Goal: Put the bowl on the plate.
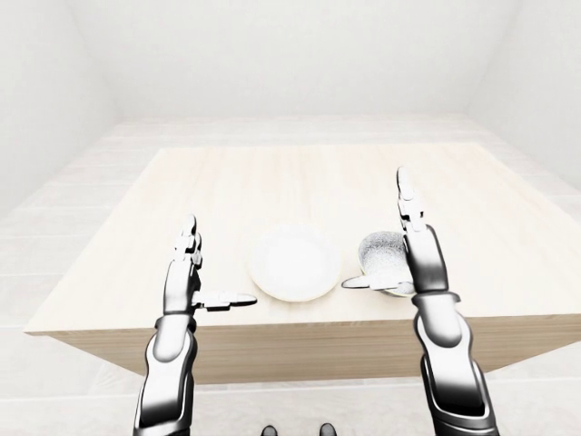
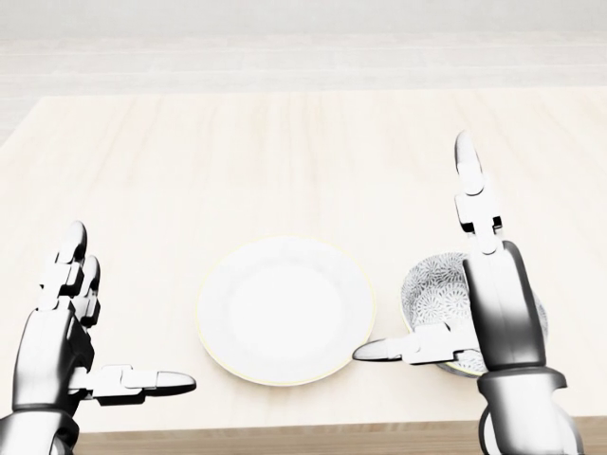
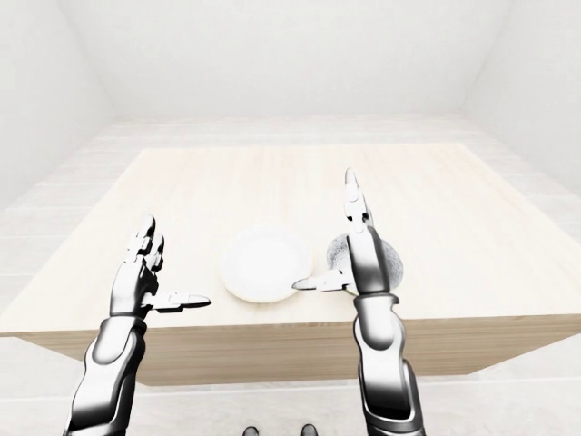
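Observation:
A round white plate (image 2: 285, 308) lies flat on the pale wooden table (image 2: 285, 161), close to its near edge. To the plate's right stands a grey patterned bowl (image 2: 433, 296), upright, partly hidden by my right hand (image 2: 432, 256). That hand is open above the bowl, fingers pointing up the view and thumb stretched left over the bowl's near rim. My left hand (image 2: 119, 313) is open too, left of the plate, its thumb pointing toward the plate and holding nothing.
The table's near edge (image 1: 300, 327) runs just below both hands. White floor (image 1: 54, 227) and plain white walls surround the table. The robot's feet (image 1: 295, 430) show at the bottom of the left-eye view.

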Available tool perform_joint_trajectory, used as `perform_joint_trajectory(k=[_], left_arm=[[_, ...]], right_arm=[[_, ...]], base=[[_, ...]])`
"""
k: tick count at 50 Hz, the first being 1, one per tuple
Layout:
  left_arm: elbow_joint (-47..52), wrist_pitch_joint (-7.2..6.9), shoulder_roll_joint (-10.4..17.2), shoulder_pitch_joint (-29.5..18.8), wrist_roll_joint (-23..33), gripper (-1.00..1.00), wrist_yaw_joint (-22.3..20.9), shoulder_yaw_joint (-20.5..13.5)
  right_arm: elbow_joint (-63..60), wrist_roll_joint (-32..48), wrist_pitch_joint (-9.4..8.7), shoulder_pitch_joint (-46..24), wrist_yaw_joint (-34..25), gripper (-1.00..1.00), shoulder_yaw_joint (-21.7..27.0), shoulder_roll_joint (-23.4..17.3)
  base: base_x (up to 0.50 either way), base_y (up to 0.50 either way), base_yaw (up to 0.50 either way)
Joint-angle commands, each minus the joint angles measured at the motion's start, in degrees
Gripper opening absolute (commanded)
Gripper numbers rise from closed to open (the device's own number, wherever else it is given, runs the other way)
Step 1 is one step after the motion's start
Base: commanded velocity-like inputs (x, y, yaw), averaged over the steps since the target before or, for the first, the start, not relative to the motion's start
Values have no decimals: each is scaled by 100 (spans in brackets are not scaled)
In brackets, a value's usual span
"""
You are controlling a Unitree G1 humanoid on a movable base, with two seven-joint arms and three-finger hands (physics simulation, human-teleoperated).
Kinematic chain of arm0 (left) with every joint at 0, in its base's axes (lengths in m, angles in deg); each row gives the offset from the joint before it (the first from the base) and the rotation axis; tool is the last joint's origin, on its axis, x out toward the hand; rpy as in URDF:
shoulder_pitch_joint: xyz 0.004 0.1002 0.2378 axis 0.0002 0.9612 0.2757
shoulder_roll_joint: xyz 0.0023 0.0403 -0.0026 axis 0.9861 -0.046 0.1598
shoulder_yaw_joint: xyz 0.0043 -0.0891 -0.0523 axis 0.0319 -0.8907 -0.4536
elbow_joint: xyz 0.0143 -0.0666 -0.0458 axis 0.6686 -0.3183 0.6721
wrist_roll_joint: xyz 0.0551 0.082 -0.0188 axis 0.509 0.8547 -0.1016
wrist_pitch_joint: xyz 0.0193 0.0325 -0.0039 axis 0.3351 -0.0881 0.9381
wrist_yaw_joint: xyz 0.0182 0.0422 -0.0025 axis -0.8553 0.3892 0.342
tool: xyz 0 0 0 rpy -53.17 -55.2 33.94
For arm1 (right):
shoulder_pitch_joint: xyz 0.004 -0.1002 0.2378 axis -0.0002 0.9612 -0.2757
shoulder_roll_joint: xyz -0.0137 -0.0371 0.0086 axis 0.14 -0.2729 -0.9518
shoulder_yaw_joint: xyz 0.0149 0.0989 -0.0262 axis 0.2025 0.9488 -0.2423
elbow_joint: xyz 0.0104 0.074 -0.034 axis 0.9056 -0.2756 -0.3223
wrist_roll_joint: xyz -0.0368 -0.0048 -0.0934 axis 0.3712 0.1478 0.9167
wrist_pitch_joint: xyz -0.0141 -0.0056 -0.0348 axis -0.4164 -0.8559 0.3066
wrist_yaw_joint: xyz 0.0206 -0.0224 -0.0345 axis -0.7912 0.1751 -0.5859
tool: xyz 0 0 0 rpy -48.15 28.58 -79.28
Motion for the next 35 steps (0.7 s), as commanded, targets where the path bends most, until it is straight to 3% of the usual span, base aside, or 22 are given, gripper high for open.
perform_joint_trajectory(k=[1,25,35], left_arm=[[-177,0,34,-71,-46,100,-9,-47],[-186,0,64,-67,-30,100,-22,-44],[-156,0,55,-60,32,100,0,-27]], right_arm=[[75,858,0,-70,-124,100,-80,-24],[630,1935,0,-292,-389,100,89,-75],[915,2435,0,-397,-221,100,84,-118]], base=[[0,0,0],[0,0,0],[0,0,0]])
